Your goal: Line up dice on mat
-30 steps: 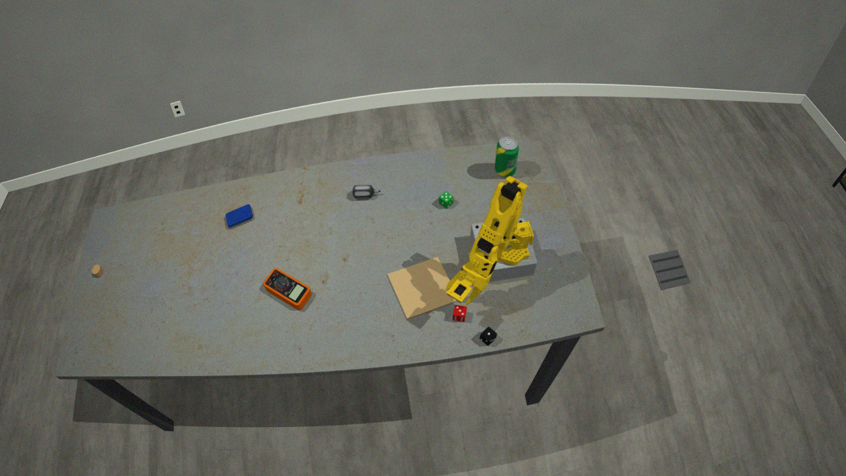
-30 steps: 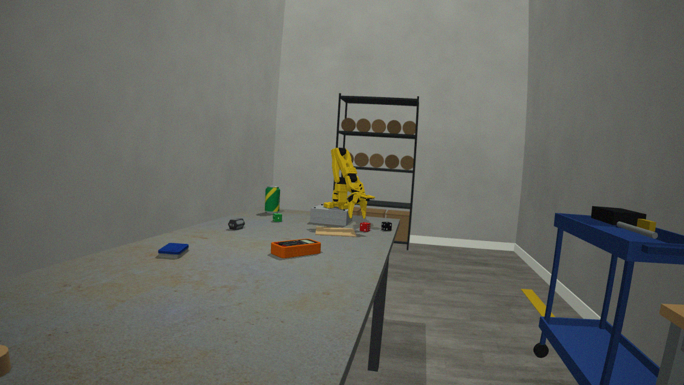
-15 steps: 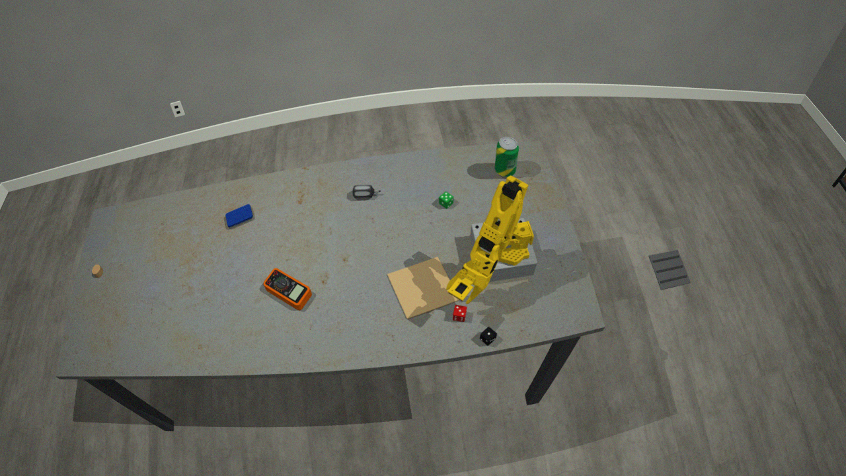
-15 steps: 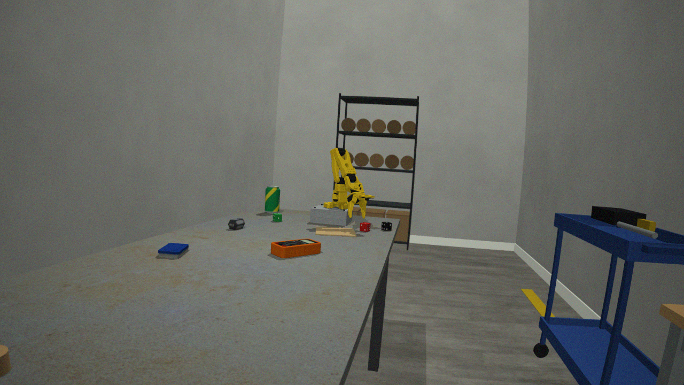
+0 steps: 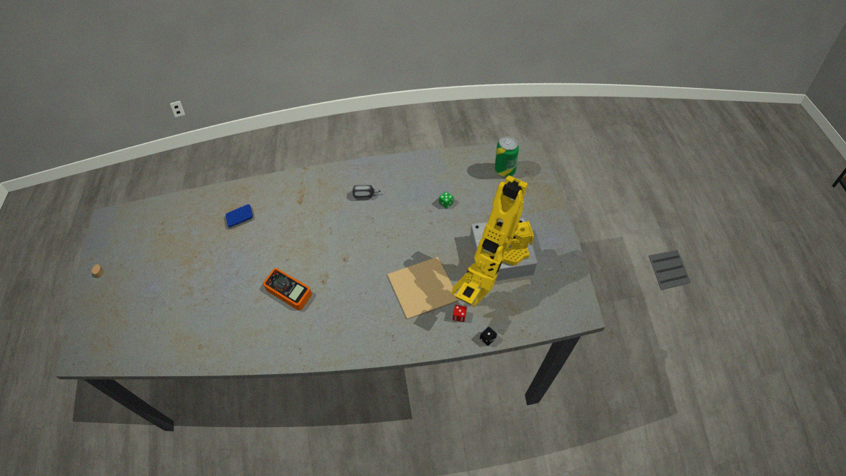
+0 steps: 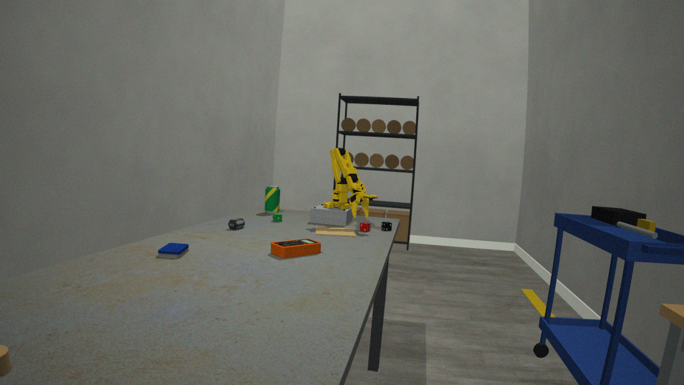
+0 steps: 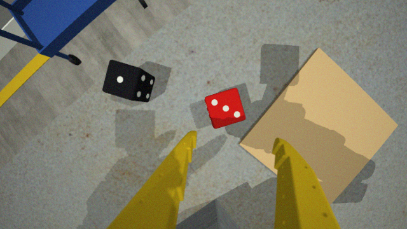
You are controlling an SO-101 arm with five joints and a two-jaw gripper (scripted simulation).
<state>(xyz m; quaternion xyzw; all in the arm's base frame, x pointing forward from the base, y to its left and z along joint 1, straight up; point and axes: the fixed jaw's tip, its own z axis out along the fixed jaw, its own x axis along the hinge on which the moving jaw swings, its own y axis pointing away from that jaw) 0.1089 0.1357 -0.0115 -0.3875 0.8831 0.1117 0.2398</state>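
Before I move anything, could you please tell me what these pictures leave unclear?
- Can: label print too small to read, top and exterior views.
- Multimeter: dial markings too small, top view.
- Peg: cut off by the left edge, exterior view.
- Mat: one corner hidden behind the jaws, wrist view.

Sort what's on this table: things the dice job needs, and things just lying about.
Needed:
- black die
- red die
- green die
- tan mat

Lying about:
- orange multimeter
- blue block
- green can
- small dark grey object
- small tan piece
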